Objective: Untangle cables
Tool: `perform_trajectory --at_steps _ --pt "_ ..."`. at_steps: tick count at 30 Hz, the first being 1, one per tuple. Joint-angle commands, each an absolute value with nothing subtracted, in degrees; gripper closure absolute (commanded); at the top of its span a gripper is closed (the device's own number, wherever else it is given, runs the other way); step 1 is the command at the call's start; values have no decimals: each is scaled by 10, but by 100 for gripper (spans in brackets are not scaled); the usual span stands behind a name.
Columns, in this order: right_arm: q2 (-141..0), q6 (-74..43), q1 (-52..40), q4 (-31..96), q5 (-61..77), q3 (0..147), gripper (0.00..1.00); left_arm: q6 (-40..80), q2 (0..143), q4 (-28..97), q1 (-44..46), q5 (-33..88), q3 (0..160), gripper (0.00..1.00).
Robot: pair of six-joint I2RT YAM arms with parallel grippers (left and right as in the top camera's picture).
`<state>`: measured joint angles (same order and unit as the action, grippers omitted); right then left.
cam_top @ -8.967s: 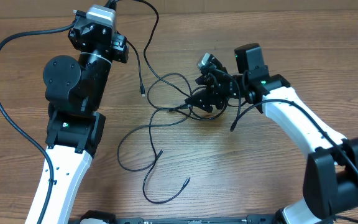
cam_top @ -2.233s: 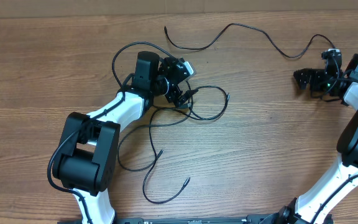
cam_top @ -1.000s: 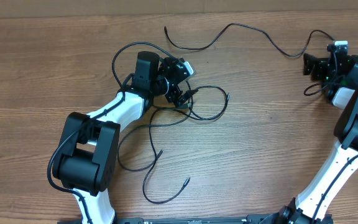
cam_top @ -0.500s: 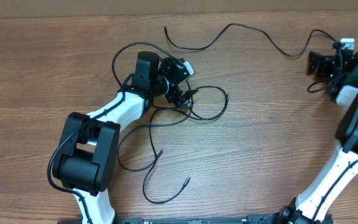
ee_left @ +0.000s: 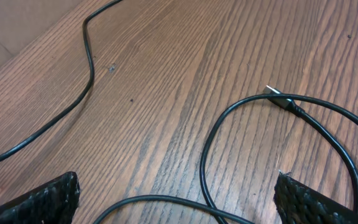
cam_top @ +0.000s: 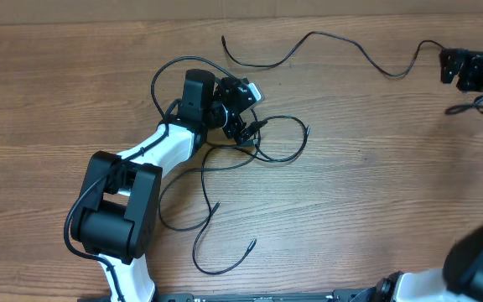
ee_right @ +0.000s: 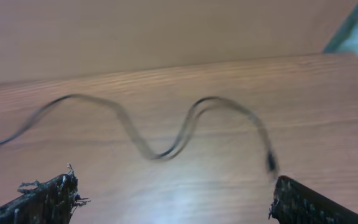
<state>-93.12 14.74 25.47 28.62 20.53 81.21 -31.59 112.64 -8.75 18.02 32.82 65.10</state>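
Here, the cables [cam_top: 225, 164] lie in two lots on the table [cam_top: 359, 210]. Most of them make a tangle [cam_top: 254, 149] left of centre. Its loops cross one another just below the left gripper [cam_top: 241, 122], and strands trail from there toward the near edge. One loop reaches out to the right and ends in a small tip [cam_top: 307, 128].

The left gripper hangs over the top of the tangle with its jaws spread wide and nothing clamped between them. In its wrist view the fingertips [ee_left: 42, 199] show only at the lower corners. Between them, on the wood, a cable curves round in a loop, and its silvery plug [ee_left: 272, 92] lies ahead to the right. Another strand [ee_left: 91, 62] runs off at the upper left, well apart from that loop.

One loose cable [cam_top: 325, 38] lies apart from the tangle along the far side. It snakes from above the left gripper across to the far right corner, where its end comes near the right gripper [cam_top: 453, 65]. I cannot tell from overhead whether they touch. The right gripper's jaws also stand wide apart and hold nothing. Its wrist view is blurred, but it shows the loose cable waving across the table ahead of the fingers, its end off to the right and clear of them.
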Motion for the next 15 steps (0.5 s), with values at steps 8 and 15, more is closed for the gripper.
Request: perform_trajectory --at_steps 8,15 --pt "-768 53 136 476 289 815 0 -306 1131 -88 180 339 658 1" --pt "-767 53 68 573 297 814 0 -307 1131 -88 180 339 658 0"
